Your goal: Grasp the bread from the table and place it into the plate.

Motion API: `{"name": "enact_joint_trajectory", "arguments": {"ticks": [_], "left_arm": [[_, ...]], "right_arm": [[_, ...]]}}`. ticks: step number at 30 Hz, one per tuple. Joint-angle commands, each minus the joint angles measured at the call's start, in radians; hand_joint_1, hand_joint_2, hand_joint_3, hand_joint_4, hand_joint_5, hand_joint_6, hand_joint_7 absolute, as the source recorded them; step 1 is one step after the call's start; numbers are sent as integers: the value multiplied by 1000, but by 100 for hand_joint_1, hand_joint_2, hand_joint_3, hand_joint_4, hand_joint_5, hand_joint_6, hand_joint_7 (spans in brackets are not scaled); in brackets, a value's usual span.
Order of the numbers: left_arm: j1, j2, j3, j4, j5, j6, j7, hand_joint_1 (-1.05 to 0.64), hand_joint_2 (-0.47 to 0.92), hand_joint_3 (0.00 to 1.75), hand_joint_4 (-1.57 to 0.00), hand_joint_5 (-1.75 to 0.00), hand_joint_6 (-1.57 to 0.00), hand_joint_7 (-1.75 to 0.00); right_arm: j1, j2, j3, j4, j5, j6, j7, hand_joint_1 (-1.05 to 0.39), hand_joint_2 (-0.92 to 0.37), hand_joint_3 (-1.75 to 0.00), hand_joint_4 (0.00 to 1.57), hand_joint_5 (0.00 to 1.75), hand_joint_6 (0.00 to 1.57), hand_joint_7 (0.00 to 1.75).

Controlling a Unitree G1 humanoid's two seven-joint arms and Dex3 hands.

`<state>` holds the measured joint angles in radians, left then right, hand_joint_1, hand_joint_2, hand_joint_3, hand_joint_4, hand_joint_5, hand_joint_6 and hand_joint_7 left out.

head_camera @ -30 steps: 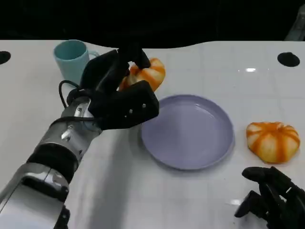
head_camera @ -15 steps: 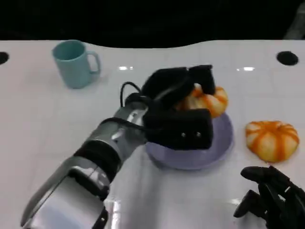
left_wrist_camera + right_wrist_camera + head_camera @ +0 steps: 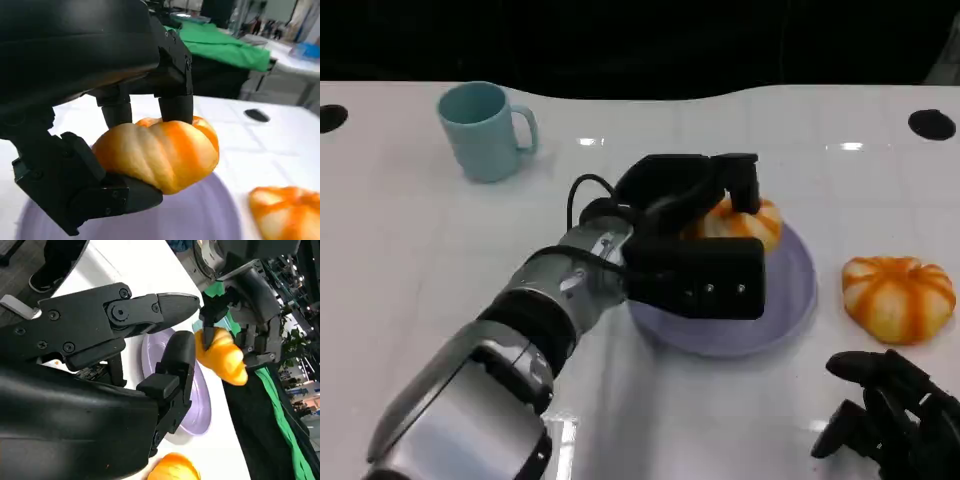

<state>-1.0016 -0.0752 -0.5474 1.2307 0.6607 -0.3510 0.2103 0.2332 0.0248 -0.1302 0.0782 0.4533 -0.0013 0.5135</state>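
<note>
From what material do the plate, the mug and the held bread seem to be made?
Plate: probably plastic or glazed ceramic, lavender, smooth with a soft sheen.
Mug: likely ceramic or plastic, pale teal, matte and evenly coloured.
Bread, held by the left hand: perhaps real, perhaps a foam or plastic model; its orange and cream stripes look very even and smooth.

bright overhead light glares on the glossy table [image 3: 840, 146], background dark, edges slightly soft.

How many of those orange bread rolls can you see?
2. One bread roll is held by the left hand above the plate; the other roll lies on the table right of the plate.
</note>
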Motion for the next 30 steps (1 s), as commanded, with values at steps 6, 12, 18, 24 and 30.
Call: {"name": "enact_joint_trajectory", "arguments": {"ticks": [6,12,18,24,30], "left_arm": [[-29,6,-47,8,51,90,4,-22,90,27,-84,-175,-69,-145],[-33,17,-11,5,-5,86,-126,-24,92,12,-67,-149,-75,-67],[-29,32,16,3,-37,66,-188,-45,92,13,-51,-62,-65,-4],[-42,59,28,-5,-55,51,-264,-63,92,27,-37,-16,-45,0],[-36,96,75,-31,-104,14,-341,-71,92,38,-37,-14,-42,0]], "right_arm": [[3,-6,-8,4,2,-19,-2,-78,-92,-20,67,146,73,96],[7,-5,-6,-14,13,8,-10,-77,-92,-19,68,145,73,95],[1,-10,-3,4,-18,-29,-9,-80,-92,-23,66,148,72,99],[-14,-5,-13,25,7,-18,7,-78,-92,-20,66,148,72,99],[-20,-6,-16,36,17,-11,9,-77,-92,-18,66,147,73,97]]}}
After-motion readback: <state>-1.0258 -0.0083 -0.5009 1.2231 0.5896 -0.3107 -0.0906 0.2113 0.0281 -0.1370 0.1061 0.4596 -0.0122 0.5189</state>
